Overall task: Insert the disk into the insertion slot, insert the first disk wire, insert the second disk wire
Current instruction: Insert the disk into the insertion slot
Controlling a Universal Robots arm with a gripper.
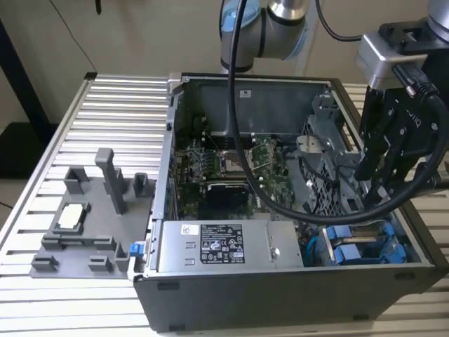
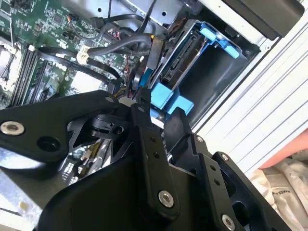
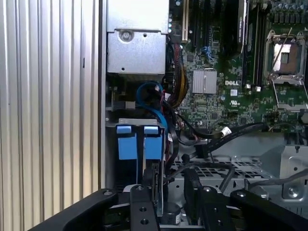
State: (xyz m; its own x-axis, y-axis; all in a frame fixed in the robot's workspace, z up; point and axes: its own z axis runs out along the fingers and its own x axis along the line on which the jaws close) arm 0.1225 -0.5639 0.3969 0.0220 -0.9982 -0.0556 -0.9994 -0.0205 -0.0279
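An open computer case [image 1: 280, 295] lies on the slatted table. In its drive cage [image 1: 330, 175] at the exterior view's right, two blue-fronted carriers [image 1: 349, 253] sit side by side in their bays [image 3: 139, 142]. I cannot tell which one holds the disk. My black gripper [image 1: 372, 184] hangs just above that cage. In both wrist views its fingers [image 2: 142, 103] stand apart with a gap, in line with the carrier tabs [image 2: 171, 98]. A flat black cable [image 2: 155, 53] hangs just beyond the fingertips [image 3: 192, 180]. Black and blue wires [image 3: 149, 96] run from the motherboard toward the carriers.
A silver labelled power-supply box [image 1: 217, 246] fills the case's front left corner. The green motherboard [image 1: 238, 168] lies in the middle. A grey fixture [image 1: 84, 225] with upright posts stands on the table at the exterior view's left. My arm's black hose [image 1: 280, 203] loops over the case.
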